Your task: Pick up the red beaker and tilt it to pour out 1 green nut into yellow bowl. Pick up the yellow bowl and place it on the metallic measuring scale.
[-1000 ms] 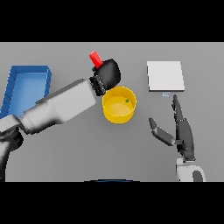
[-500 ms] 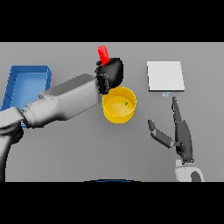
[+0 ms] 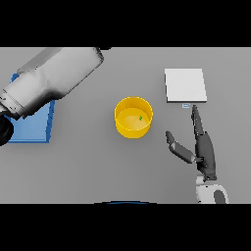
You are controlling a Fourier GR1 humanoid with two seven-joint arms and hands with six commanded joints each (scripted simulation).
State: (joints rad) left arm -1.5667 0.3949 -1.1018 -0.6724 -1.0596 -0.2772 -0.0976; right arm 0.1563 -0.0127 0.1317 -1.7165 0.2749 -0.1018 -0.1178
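Note:
The yellow bowl (image 3: 122,113) stands upright at the table's middle with one small green nut (image 3: 140,117) inside it. The metallic scale (image 3: 185,85), a flat pale square, lies at the far right, apart from the bowl. My right hand (image 3: 203,149) rests open near the front right, fingers straight and pointing toward the scale, thumb spread toward the bowl, touching neither. My left arm (image 3: 54,78) crosses the upper left and runs off the scene's top edge. Its hand and the red beaker are out of sight.
A blue tray (image 3: 32,128) lies at the left edge, partly covered by my left arm. Bare grey table surrounds the bowl and lies between the bowl and the scale.
My left arm has swung up and back to the left, taking its hand and the red beaker out of view. The bowl now stands uncovered. My right hand has hardly moved.

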